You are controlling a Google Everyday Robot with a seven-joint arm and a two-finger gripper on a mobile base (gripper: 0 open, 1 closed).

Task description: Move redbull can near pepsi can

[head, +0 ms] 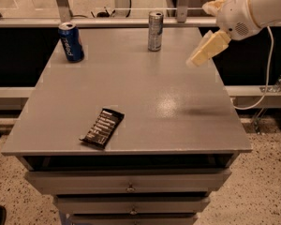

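The redbull can, slim and silver-grey, stands upright at the far middle of the grey table. The pepsi can, wider and deep blue, stands upright at the far left corner, well apart from it. My gripper hangs above the table's far right part, to the right of the redbull can and not touching it. Its cream fingers are spread apart and hold nothing.
A dark snack bar wrapper lies flat near the table's front left. Drawers sit under the tabletop. A rail and posts run behind the far edge. A white cable hangs at the right.
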